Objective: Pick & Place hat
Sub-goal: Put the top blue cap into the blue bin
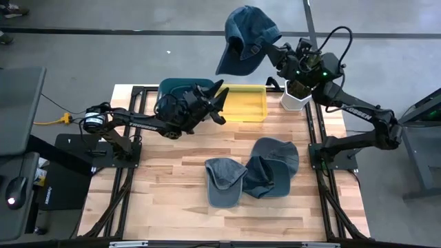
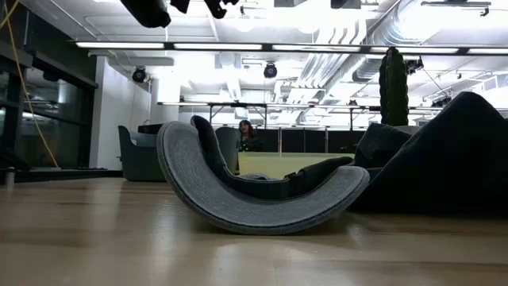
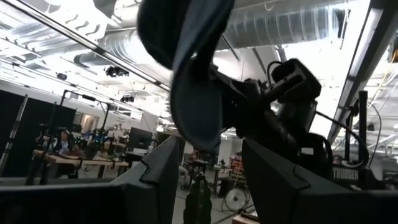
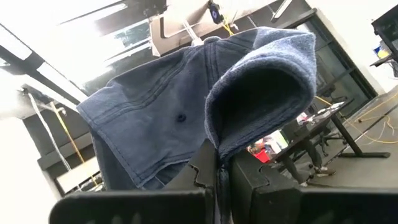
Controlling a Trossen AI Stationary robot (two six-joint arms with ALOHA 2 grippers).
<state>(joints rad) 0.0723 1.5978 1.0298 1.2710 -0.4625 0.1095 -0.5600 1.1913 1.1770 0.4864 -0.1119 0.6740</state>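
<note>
Held hat (image 1: 247, 38): dark blue cap, raised above the table, upper centre of the high view, beyond the table's far edge. In the right wrist view the hat (image 4: 199, 118) fills the frame, its fabric pinched between the fingers.

Right gripper (image 1: 274, 52): upper right of centre in the high view, jaws closed tight on the hat's edge; arm runs back to its base at the right edge of the table (image 1: 172, 179).

Left gripper (image 1: 219, 103): centre left of the high view, above the far part of the table, over the left edge of the yellow bin (image 1: 249, 103). Fingers (image 3: 155, 180) stand partly apart, holding nothing. The left wrist view shows the hat (image 3: 193, 74) and right arm farther off.

Green bin (image 1: 172, 88): far left of the table, just beside the yellow bin, partly covered by the left arm.

White pot (image 1: 295, 98): far right of the table, beside the yellow bin.

Hats on table: three, lower centre of the high view. Grey hat (image 1: 224, 180) lies left, touching a blue hat (image 1: 260, 178); another blue hat (image 1: 279, 155) overlaps that one. In the low view the grey hat (image 2: 254, 195) lies brim up, centre.
</note>
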